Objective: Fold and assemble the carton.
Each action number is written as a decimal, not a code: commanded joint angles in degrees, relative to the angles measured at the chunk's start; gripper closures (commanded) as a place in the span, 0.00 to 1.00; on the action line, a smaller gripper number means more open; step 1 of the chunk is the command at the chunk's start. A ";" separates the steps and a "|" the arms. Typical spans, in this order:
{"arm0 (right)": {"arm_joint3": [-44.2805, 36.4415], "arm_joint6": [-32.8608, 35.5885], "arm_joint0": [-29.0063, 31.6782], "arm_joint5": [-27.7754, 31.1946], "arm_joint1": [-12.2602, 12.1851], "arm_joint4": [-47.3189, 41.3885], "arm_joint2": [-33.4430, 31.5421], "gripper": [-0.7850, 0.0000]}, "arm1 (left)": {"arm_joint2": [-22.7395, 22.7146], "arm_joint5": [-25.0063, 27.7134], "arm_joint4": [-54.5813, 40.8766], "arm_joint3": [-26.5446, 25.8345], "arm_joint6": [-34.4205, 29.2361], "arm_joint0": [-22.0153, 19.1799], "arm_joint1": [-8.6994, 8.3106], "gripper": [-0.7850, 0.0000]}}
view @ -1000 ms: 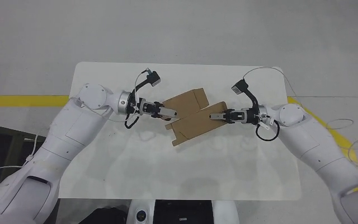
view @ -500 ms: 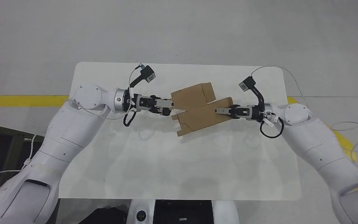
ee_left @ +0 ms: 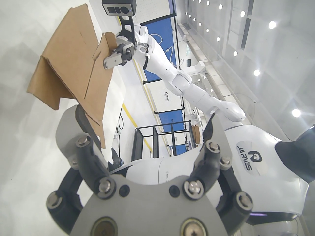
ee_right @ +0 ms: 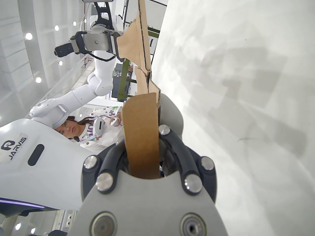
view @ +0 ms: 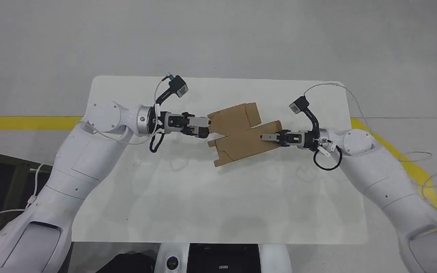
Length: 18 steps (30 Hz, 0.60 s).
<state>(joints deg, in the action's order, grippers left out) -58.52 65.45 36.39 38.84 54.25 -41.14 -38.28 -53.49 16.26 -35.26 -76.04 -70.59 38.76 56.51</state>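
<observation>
White table (view: 136, 205) fills the middle of the top view, with grey floor around it and a yellow line (view: 41, 123) at the left edge.

- Carton (view: 239, 133): brown cardboard, sits centre frame, slightly above the middle, between the 2 arms. It is only partly folded. One panel is bent into a V and the rest is flat. It seems to be held clear of the table.
- Right gripper (view: 268, 137): at the carton's right end, with its fingers clamped on a flap that runs down between them.
- Left gripper (view: 207, 132): at the carton's left edge, fingers wide apart. The cardboard corner lies against the inner face of 1 finger (ee_left: 85, 126). The other finger stands well clear, so nothing is gripped on this side.

Step in hand, as I judge it: take the left edge so both arms can open the sleeve.

- Bring the left fingers together squarely on the panel, not on the bare corner.
- Keep the right clamp firm, since it alone carries the carton.
- Bend along the scored creases, slowly.
- Avoid pulling the ends apart, because the slits could tear.
</observation>
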 commanded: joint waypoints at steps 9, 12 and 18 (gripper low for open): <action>-3.39 0.96 0.93 -0.96 0.18 1.29 -1.69 1.00 | 1.16 -1.85 -1.70 2.23 -0.23 -0.31 1.12 0.00; -3.91 1.04 1.23 -1.05 0.11 1.59 -2.52 1.00 | 1.45 -1.95 -1.59 2.80 -0.28 -0.39 1.43 0.00; -5.36 1.81 1.54 -1.82 0.17 2.67 -3.53 1.00 | 1.41 -2.51 -1.71 4.15 0.01 -0.39 1.87 0.00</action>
<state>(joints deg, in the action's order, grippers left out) -63.66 67.06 37.93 37.22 54.40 -38.67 -41.76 -52.06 13.86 -36.71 -72.05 -70.44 38.36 58.32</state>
